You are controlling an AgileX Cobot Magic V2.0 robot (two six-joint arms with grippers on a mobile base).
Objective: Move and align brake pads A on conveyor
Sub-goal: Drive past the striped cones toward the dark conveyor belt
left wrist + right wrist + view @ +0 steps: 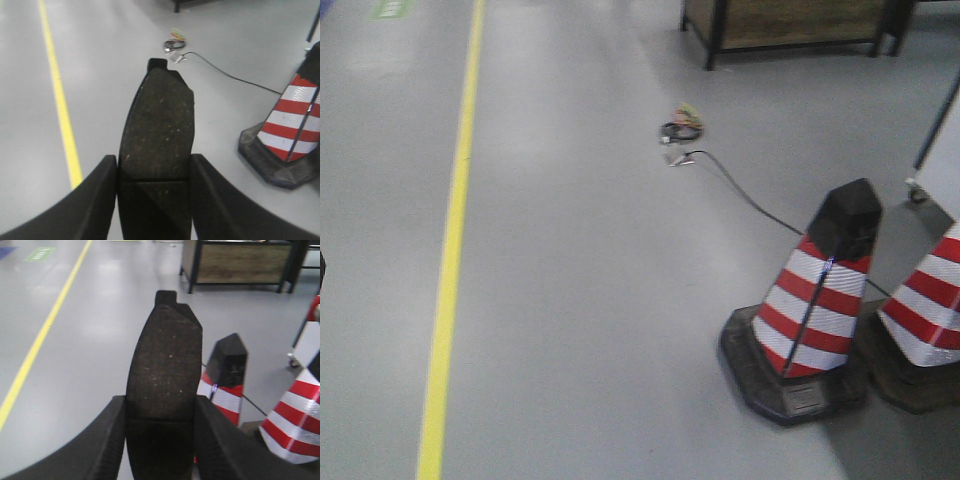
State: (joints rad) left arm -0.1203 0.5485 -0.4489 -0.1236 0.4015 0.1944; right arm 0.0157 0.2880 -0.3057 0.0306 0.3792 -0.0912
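Two pads [157, 125] [165, 360] clamped, left tool [154, 165], right tool [160, 402]

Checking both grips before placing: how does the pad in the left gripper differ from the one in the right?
The left pad looks brownish and speckled, its groove plain; the right pad looks blacker, its lower part shaded. The left pad points toward a coiled cable; a cone stands behind the right pad. Both stick out tab-first, clamped by the left gripper and right gripper.
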